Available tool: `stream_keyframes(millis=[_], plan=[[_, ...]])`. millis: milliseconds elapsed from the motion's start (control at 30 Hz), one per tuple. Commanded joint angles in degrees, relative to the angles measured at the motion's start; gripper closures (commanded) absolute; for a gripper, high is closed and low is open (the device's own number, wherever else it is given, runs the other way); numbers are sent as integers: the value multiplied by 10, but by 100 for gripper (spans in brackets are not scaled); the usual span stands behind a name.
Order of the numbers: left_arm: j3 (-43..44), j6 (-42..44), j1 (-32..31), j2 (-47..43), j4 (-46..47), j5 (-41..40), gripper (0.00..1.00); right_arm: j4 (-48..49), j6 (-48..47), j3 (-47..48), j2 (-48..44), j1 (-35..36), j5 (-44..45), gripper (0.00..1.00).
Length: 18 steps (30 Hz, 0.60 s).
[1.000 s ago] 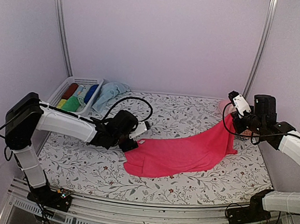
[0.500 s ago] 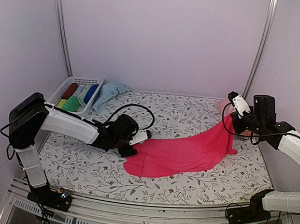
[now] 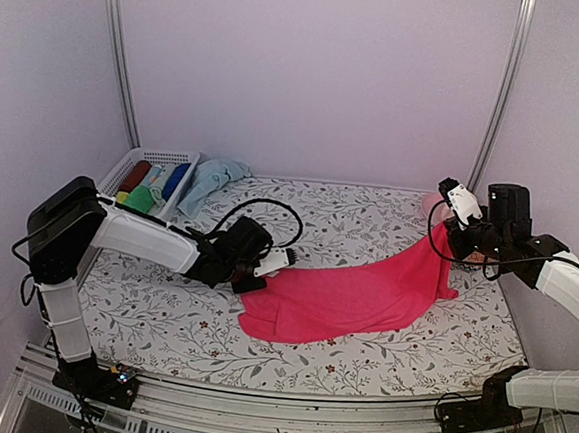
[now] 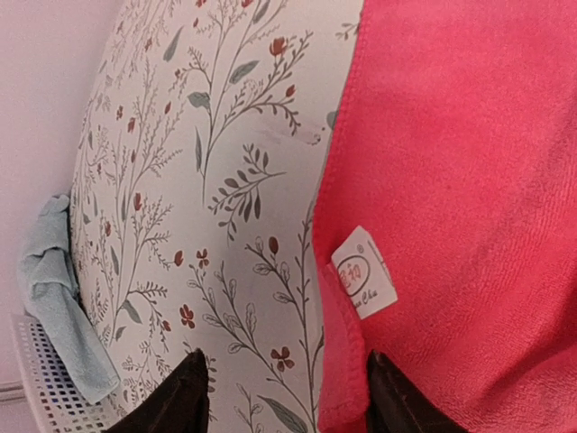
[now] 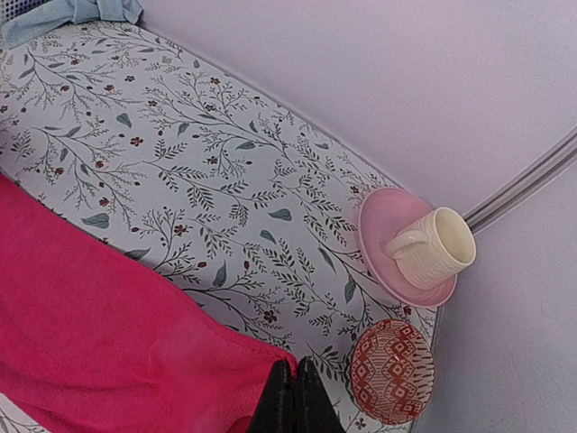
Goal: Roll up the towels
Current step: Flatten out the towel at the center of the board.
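Top view: left tool (image 3: 271, 263) has slid right over the last second and is now at the left corner of the pink towel (image 3: 353, 297), mid frame, jaws narrowing from wide. Right tool (image 3: 455, 240), right edge, same as before, holds the far corner lifted. Pale blue towel (image 3: 210, 182) lies crumpled upper left by the basket (image 3: 154, 156)

Left wrist view: left tool (image 4: 288, 397) at bottom edge, jaws spread, straddling the pink hem under the white label (image 4: 363, 272), not gripping yet

Right wrist view: right tool (image 5: 293, 392) bottom centre, pressed together, pinching the pink corner; cup (image 5: 442, 248) on saucer (image 5: 397, 271) at right

Looks like the second corner is about to be taken; rolling not started
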Motion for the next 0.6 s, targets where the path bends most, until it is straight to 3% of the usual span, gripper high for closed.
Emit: stream_keyframes(millis=[0,500,567], plan=[[24,3,11,7,-12,9,43,0,2,1,2,5,-7,97],[39,-19,16,23,-64,18,45,0,2,1,2,6,-7,98],[40,-21,17,23,-67,17,49,0,2,1,3,6,-6,98]])
